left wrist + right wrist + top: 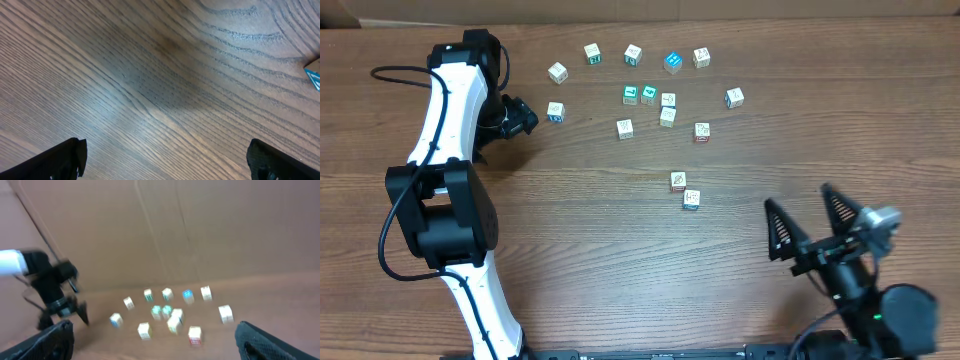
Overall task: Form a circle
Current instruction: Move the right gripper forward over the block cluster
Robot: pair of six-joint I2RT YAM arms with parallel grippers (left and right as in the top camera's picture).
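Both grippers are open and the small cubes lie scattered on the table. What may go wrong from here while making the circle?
1. The middle cubes stand very close together; open jaws reaching for one would likely push its neighbours.
2. The lone cube lies just beside the left gripper; a careless move may knock it away.
3. The pair of cubes nearest the right gripper almost touch; grabbing one may shift the other.

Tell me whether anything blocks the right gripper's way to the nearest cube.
Nothing visible does. The right gripper stands open, and only bare table lies between it and the nearest cube. A second cube sits just behind that one, farther from the gripper, so it blocks nothing.
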